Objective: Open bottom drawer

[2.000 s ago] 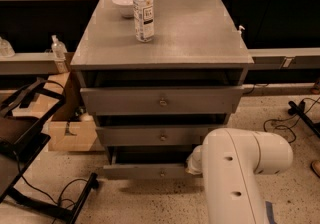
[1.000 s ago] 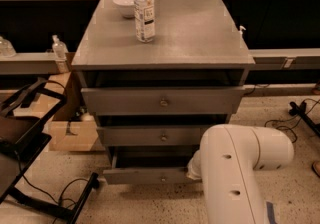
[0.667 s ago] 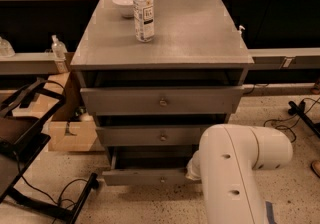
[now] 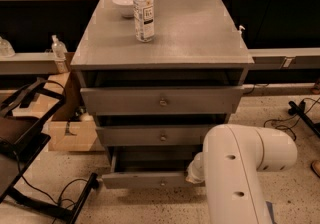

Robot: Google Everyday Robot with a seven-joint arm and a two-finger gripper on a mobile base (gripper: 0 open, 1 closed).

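Observation:
The grey cabinet [image 4: 165,38] has three drawers. The bottom drawer [image 4: 145,179] is the lowest one; its flat grey front stands pulled out in front of the cabinet, with a dark gap behind it and a small round knob [image 4: 161,183] at its centre. The middle drawer [image 4: 150,136] and top drawer [image 4: 160,100] stand slightly forward too. My white arm [image 4: 240,168] reaches down at the lower right, its wrist end [image 4: 196,170] beside the bottom drawer's right end. The gripper itself is visible just left of the arm.
A clear water bottle [image 4: 143,11] and a white bowl [image 4: 123,4] stand on the cabinet top. A cardboard box [image 4: 70,133] and black stand legs [image 4: 30,168] lie left of the cabinet. Cables [image 4: 295,113] run on the floor at right.
The bottom drawer front has come slightly further out toward the camera and the arm has shifted a little with it.

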